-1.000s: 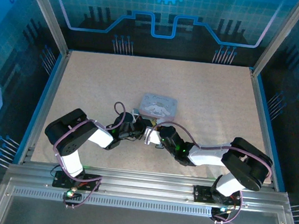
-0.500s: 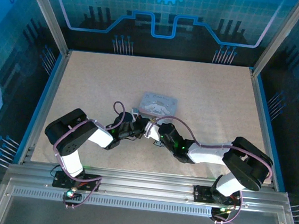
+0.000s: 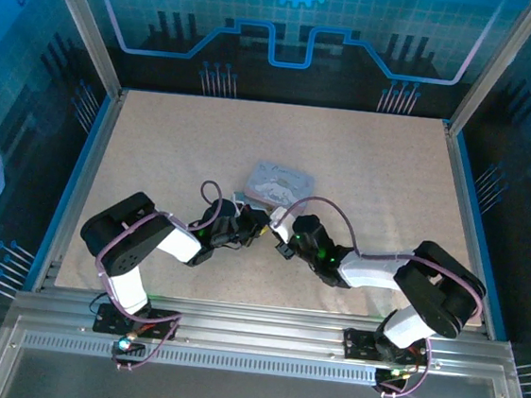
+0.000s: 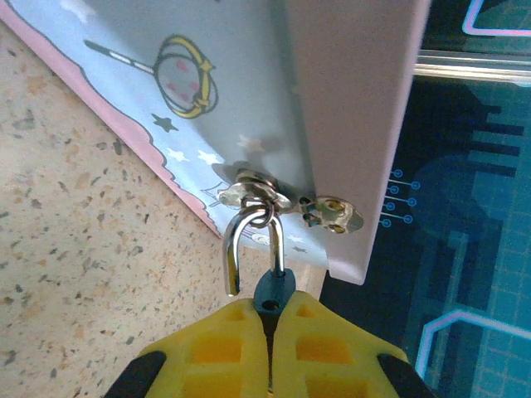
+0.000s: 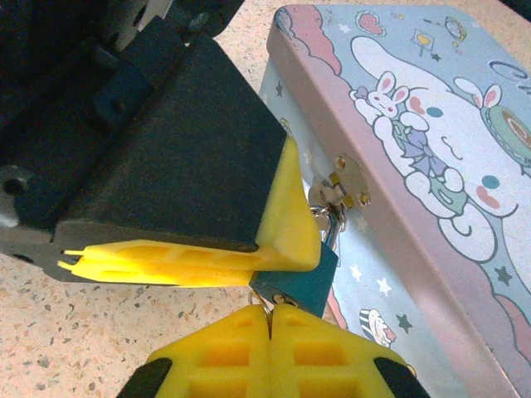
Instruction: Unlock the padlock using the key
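padlock (image 4: 272, 292): hangs on tin's (image 5: 431, 166) hasp (image 4: 259, 189)
left gripper (image 4: 268, 310): clamped on padlock
right gripper (image 5: 271, 317): pinching key (image 5: 265, 303) at padlock

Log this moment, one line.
left pincer shut on padlock | right pincer shut on key | padlock through hasp of tin

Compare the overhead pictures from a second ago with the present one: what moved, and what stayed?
The right gripper, pinching the key, turned nearly in place, beside the tin and the left gripper. The left gripper, shut on the teal padlock, and the tin kept their places.
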`<move>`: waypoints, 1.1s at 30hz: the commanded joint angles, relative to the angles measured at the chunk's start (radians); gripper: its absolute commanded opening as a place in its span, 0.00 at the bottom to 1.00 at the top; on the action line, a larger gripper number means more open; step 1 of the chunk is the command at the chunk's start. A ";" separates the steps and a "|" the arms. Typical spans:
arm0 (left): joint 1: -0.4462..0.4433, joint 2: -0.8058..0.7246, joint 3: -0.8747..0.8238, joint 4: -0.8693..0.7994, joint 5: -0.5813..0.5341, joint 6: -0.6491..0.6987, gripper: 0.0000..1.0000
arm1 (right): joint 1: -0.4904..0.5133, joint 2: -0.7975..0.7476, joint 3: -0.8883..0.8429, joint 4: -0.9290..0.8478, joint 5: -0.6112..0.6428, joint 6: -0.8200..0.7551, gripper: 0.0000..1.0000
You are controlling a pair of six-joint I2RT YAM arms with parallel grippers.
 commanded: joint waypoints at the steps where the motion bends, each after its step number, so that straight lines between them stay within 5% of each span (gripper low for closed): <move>1: -0.015 0.006 -0.010 0.057 0.056 0.007 0.00 | -0.019 0.025 0.001 0.082 -0.013 0.059 0.00; 9: -0.015 -0.001 -0.012 0.049 0.051 0.012 0.01 | -0.019 0.033 -0.002 0.081 -0.021 0.088 0.00; 26: -0.015 -0.117 -0.005 -0.157 0.016 0.100 0.43 | -0.058 0.068 -0.069 0.176 -0.116 0.313 0.00; 33: -0.006 -0.232 0.003 -0.327 -0.023 0.189 0.53 | -0.100 0.041 -0.079 0.151 -0.203 0.391 0.00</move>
